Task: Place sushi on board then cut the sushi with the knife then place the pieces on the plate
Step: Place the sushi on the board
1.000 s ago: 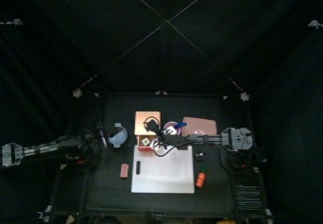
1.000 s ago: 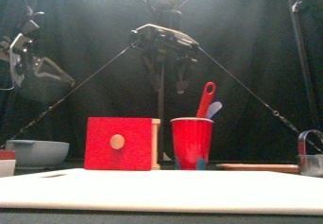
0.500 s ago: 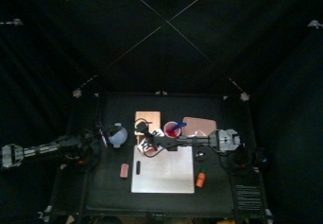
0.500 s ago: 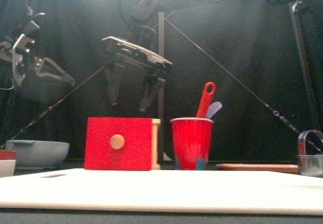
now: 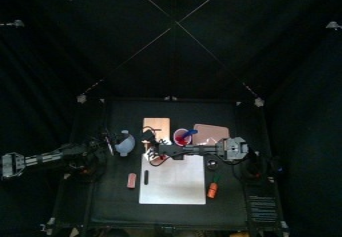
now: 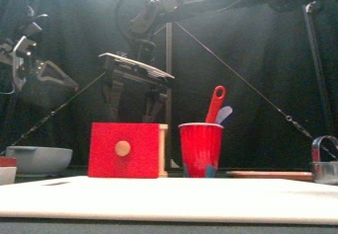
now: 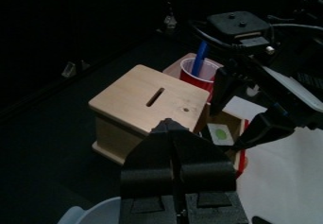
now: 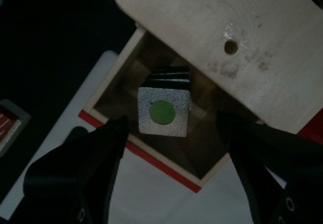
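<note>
The pale wooden box (image 5: pixel 156 127) has its red-fronted drawer (image 6: pixel 128 150) pulled out. In the drawer lies the sushi roll (image 8: pixel 161 112), its white end with a green centre facing up and dark blocks (image 8: pixel 171 77) behind it. My right gripper (image 8: pixel 173 135) hangs open just above the drawer, one jaw on each side of the roll, not touching it. It also shows over the box (image 6: pixel 133 84) (image 7: pixel 240 103). The red cup (image 6: pixel 201 149) with the knives (image 6: pixel 215 104) stands right of the box. The white board (image 5: pixel 174 179) and pink tray (image 5: pixel 211 132) have no sushi on them. My left gripper (image 7: pixel 177 163) rests shut at the left, holding nothing.
A blue-grey bowl (image 6: pixel 38 159) sits left of the box. A small orange toy (image 5: pixel 211 190) lies just right of the board and a red one (image 5: pixel 131 180) left of the board. The metal cutter (image 6: pixel 325 159) stands at the far right.
My right gripper has swung left from above the cup and come down over the box's open drawer. The left arm has stayed still.
</note>
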Controlling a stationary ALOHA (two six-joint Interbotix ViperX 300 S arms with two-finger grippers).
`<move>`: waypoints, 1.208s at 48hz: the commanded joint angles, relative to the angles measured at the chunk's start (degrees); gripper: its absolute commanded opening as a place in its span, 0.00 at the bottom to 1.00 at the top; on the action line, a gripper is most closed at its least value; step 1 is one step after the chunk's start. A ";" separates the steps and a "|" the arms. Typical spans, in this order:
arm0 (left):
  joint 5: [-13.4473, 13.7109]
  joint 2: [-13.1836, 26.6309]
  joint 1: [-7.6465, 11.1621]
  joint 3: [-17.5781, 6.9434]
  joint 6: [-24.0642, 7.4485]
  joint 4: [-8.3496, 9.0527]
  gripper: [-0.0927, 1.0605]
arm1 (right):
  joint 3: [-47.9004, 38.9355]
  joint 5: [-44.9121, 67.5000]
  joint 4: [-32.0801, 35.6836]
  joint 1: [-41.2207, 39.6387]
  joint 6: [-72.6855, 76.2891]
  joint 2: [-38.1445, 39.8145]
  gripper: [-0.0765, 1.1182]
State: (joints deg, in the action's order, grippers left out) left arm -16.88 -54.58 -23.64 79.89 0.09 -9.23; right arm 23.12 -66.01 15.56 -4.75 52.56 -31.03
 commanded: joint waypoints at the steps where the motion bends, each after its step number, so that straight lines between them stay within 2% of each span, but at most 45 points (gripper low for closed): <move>1: 0.00 0.18 -0.18 -1.14 0.00 0.00 0.22 | 1.67 0.35 0.09 -0.70 0.18 1.41 0.91; 24: 1.23 0.18 0.00 -1.14 0.00 0.00 0.22 | 1.41 0.53 1.14 -0.79 3.25 -0.53 0.90; 28: 1.67 0.18 0.00 -1.14 0.00 0.00 0.22 | 1.23 0.44 1.76 -0.79 3.69 -0.53 0.87; 37: 1.76 0.18 0.00 -1.14 0.00 0.09 0.22 | 1.23 0.53 1.58 -0.79 3.78 -0.53 0.71; 43: 1.76 0.18 0.00 -1.14 0.00 0.00 0.22 | 1.49 0.53 1.32 -0.79 3.52 -0.70 0.65; 58: 1.76 0.18 0.00 -1.14 0.00 0.00 0.22 | 4.31 -2.11 3.25 0.26 3.08 0.88 0.64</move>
State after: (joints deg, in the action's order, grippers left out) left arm -14.94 -54.58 -23.55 79.89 0.09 -9.14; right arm 24.87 -66.80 17.58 -4.92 55.81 -33.13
